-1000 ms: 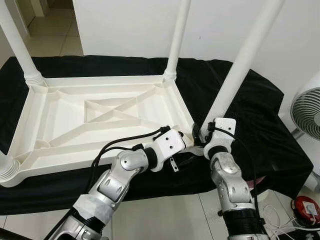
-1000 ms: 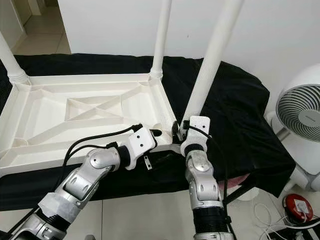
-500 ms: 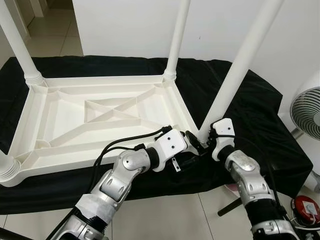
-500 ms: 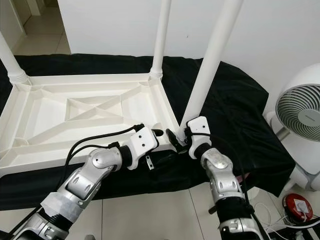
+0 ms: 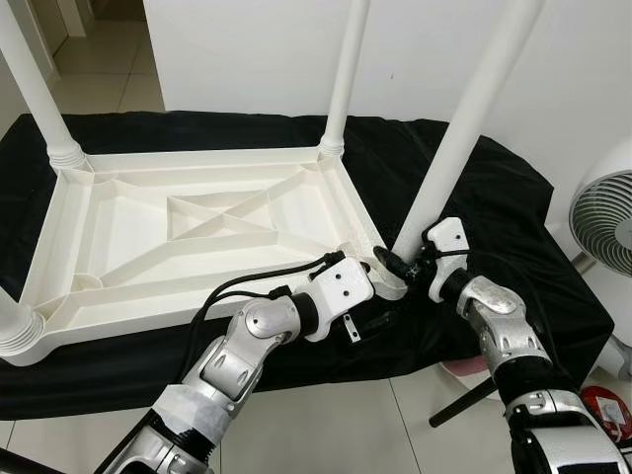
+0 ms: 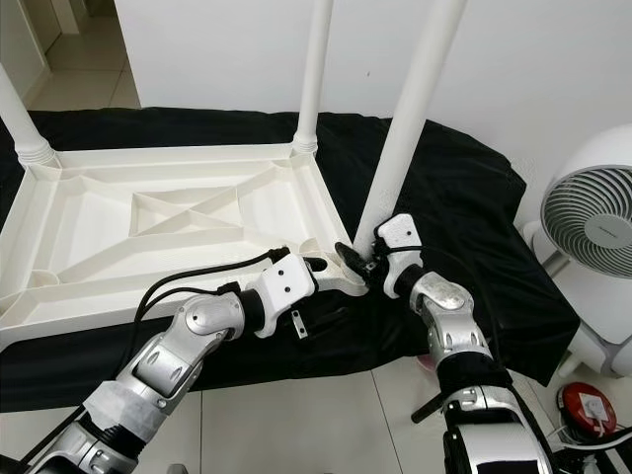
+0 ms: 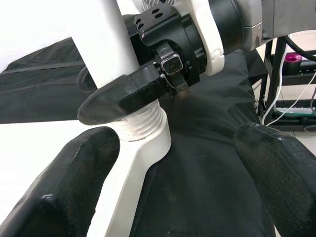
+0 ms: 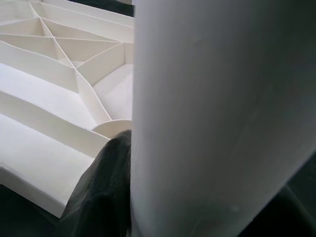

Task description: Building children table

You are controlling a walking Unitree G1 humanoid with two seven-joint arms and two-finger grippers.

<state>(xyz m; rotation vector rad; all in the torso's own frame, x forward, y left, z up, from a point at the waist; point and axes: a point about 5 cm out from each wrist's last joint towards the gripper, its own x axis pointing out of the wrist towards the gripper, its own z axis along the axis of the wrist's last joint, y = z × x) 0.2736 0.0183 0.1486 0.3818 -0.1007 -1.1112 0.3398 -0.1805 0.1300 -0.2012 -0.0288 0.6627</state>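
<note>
The white plastic table (image 5: 197,222) lies upside down on a black cloth (image 5: 494,188). Legs stand at the far left (image 5: 35,89), the far middle (image 5: 344,79) and the near right (image 5: 459,128). My right gripper (image 5: 403,265) is shut on the near-right leg just above its threaded base; one black finger (image 8: 101,192) presses against the leg. My left gripper (image 7: 173,182) is open at that same corner socket (image 7: 143,133). One of its fingers (image 7: 69,182) lies by the table corner, the other over the cloth.
A white fan (image 5: 604,212) stands at the right, with a red object (image 5: 604,407) and cables on the tiled floor below it. A white wall rises behind the table. The near-left corner socket (image 5: 15,334) sits at the cloth's edge.
My right arm has swung out to the right and its gripper now holds the leg from that side. The leg stands slightly more upright. My left gripper edged closer under the corner.
</note>
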